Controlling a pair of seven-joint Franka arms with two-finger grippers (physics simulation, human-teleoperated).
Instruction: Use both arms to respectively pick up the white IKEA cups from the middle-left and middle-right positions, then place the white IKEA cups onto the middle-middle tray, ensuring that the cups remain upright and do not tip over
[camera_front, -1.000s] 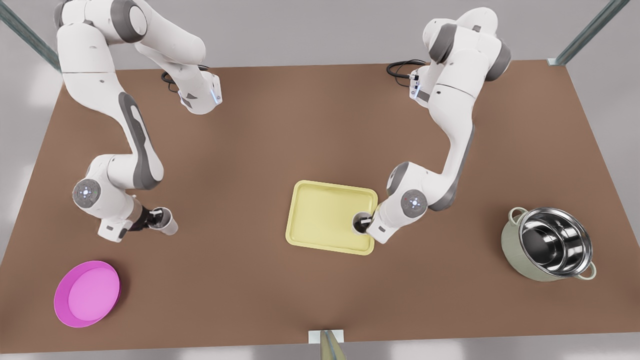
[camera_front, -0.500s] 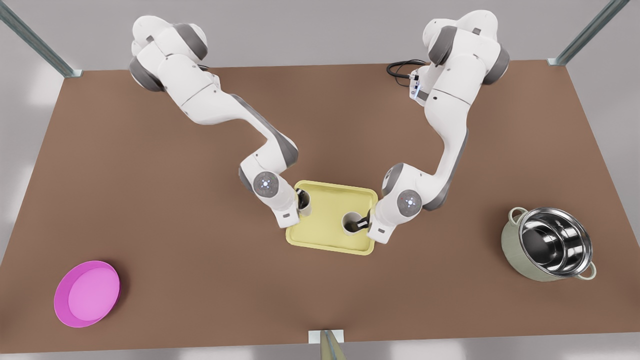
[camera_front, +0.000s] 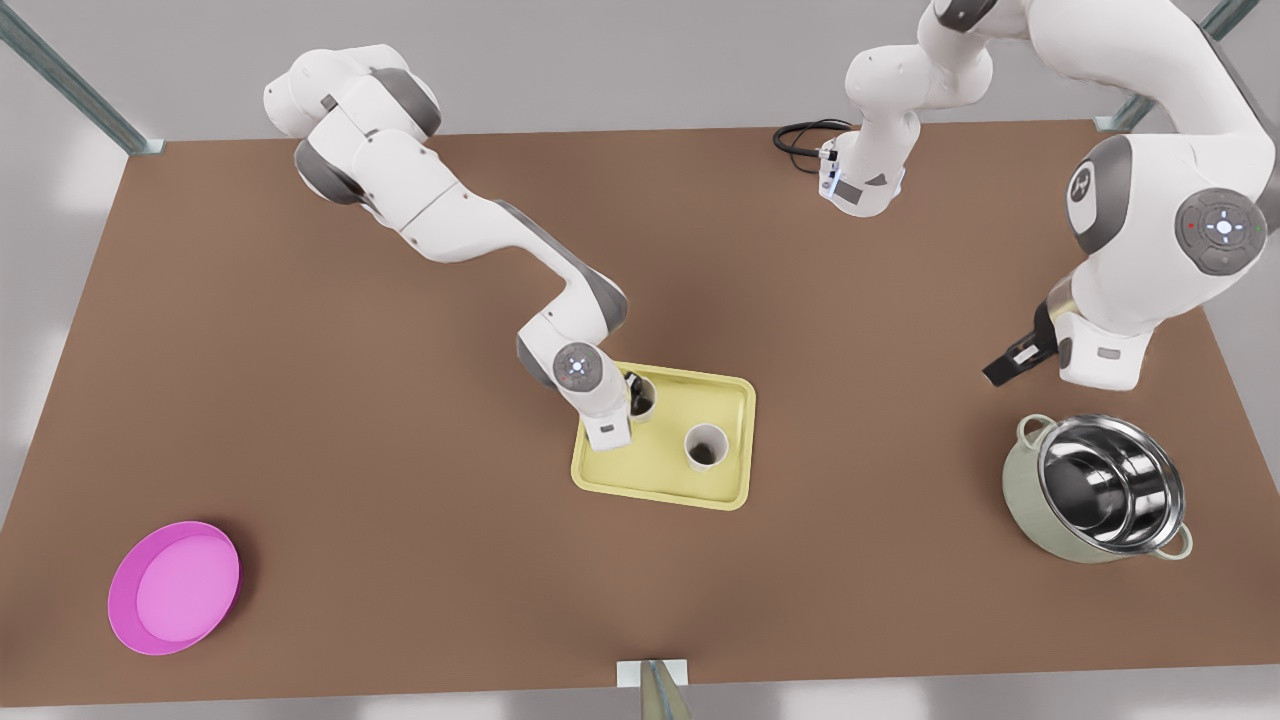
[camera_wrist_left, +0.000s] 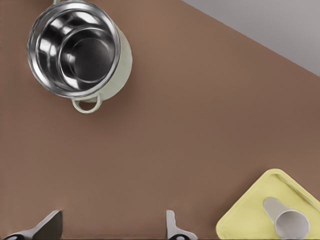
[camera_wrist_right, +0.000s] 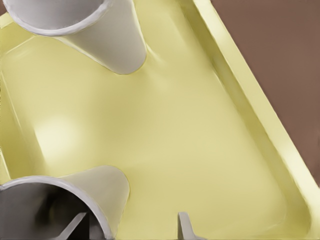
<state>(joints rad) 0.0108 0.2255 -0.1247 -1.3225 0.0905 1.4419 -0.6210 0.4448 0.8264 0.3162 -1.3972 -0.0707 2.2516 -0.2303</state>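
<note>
Now both white IKEA cups stand upright inside the tray (camera_front: 660, 470), so by our reading the placing itself is essentially done. One cup (camera_front: 705, 447) stands free near the tray's edge on the front view's right, touched by nothing. The other cup (camera_front: 648, 404) stands by the tray's far corner on the front view's left, with the right gripper (camera_front: 633, 392) at its mouth. In the right wrist view that gripper (camera_wrist_right: 130, 227) has its fingers spread. One finger sits inside the near cup (camera_wrist_right: 107, 192) and the other outside it, with bare yellow tray showing between the outer finger and the cup wall. We therefore judge that it is not clamping the cup. The far cup (camera_wrist_right: 112, 47) stands clear across the tray floor. The left gripper (camera_front: 1002, 372) hangs well away from the tray, above the surface (camera_front: 400, 450) near its edge on the front view's right, just beyond the steel-lined pot (camera_front: 1100, 490). In the left wrist view this gripper (camera_wrist_left: 110, 230) is spread wide and carries nothing, and the tray (camera_wrist_left: 245, 225) and one cup (camera_wrist_left: 290, 224) lie off to one side. The magenta plate (camera_front: 175, 587) sits near the surface's near corner on the front view's left and plays no part. What remains, as we judge it, is for the right gripper to lift straight out of the cup without catching the rim and tipping it.
</note>
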